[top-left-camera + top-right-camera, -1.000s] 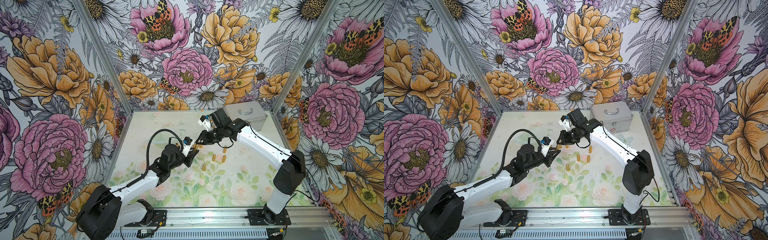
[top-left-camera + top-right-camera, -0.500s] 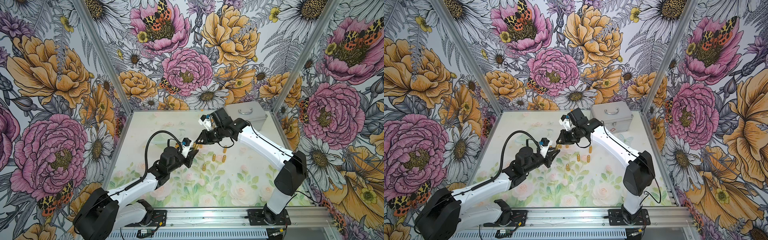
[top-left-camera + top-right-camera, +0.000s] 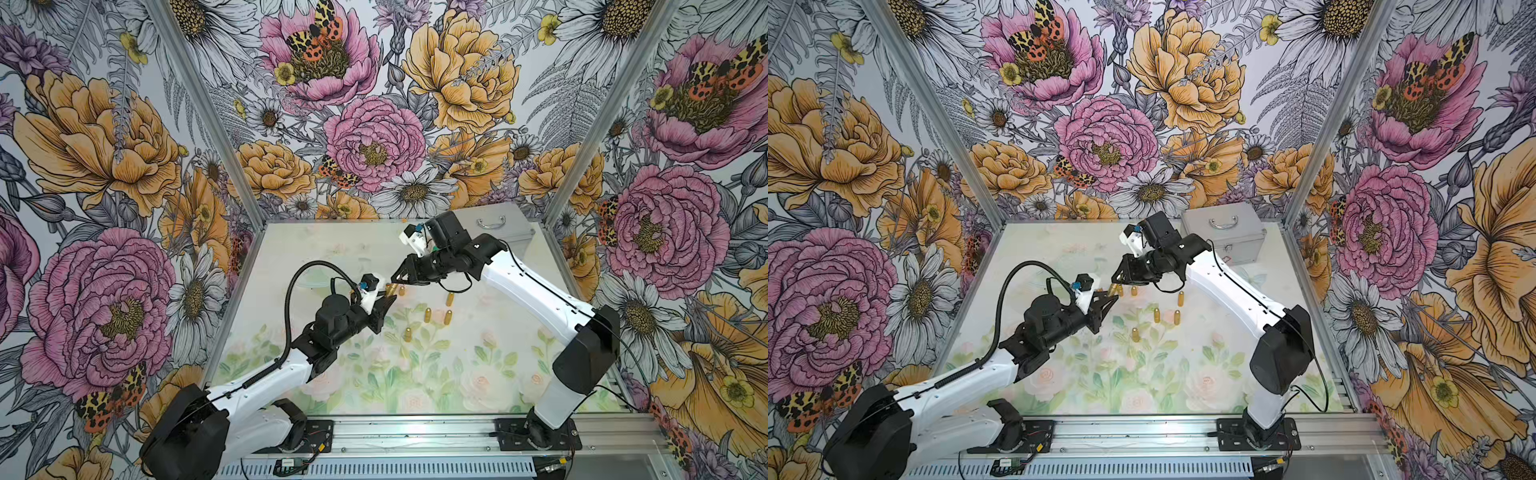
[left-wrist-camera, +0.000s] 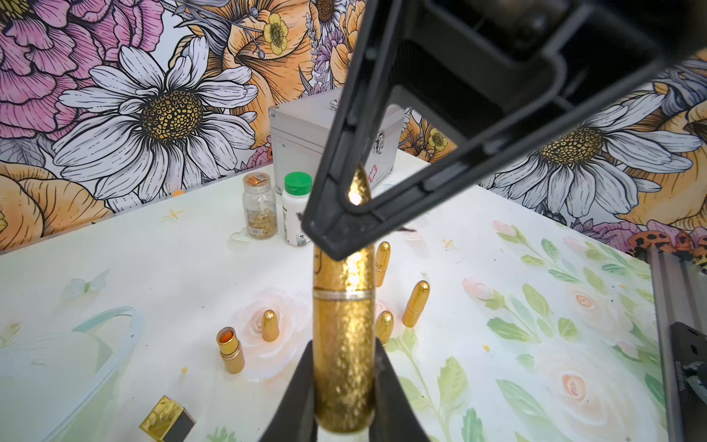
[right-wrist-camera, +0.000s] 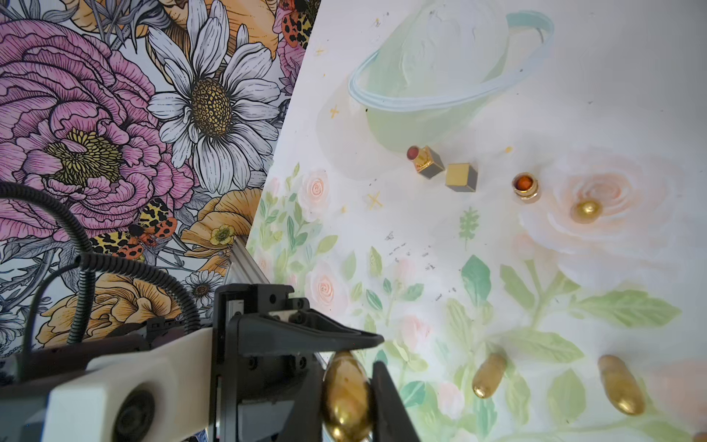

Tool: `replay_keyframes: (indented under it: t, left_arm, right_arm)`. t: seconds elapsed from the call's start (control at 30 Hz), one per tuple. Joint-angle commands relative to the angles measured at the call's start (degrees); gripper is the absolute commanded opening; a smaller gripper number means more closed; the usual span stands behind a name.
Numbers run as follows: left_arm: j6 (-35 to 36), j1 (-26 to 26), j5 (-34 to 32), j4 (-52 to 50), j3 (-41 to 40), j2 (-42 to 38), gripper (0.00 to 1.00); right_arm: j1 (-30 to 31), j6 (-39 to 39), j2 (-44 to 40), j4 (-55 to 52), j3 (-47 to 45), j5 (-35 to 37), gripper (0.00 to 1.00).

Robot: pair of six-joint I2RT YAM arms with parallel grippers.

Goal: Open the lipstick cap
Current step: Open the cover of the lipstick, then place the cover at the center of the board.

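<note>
Clamping the base of the gold lipstick (image 4: 344, 344), the left tool (image 3: 384, 303) opposes the right tool (image 3: 395, 279), which pinches the cap (image 4: 344, 271); the slick taper could slip free mid-pull.

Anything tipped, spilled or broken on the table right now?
No: the uncapped square lipstick stands upright, its square cap loose beside it, and the round open lipstick stands upright too. No spill or damage visible. The held gold lipstick is capped.
</note>
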Motion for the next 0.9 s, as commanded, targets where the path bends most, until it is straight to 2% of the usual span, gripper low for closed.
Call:
replay_keyframes:
  t: [0.0, 0.2, 0.33, 0.5, 0.73, 0.87]
  left_arm:
    - [-1.72, 0.14, -0.43, -4.03, -2.66, -1.26, 0.0]
    - [-3.08, 0.19, 0.62, -1.5, -3.74, -2.86, 0.0]
    - [-3.29, 0.32, -0.63, -1.14, -4.22, -4.02, 0.0]
    - [-3.88, 0.78, -1.37, -0.35, -4.41, -4.15, 0.0]
    - [-4.89, 1.0, -2.08, 1.6, -4.24, -2.11, 0.0]
    - [-5.33, 0.96, -2.43, 2.59, -3.93, -0.52, 0.0]
  right_arm:
    - [-3.81, 0.13, -3.25, 4.73, 0.85, 6.06, 0.2]
    - [-4.78, 0.45, -3.72, 6.22, -1.06, 7.01, 0.2]
    - [-5.13, -1.54, -3.86, 6.16, -3.6, 14.71, 0.21]
    - [-4.96, -3.67, -0.69, 6.48, -7.9, 29.42, 0.21]
    - [-3.95, -3.29, 5.52, 13.81, -12.71, 36.56, 0.21]
    - [-3.82, -2.86, 9.69, 17.03, -13.15, 37.46, 0.21]
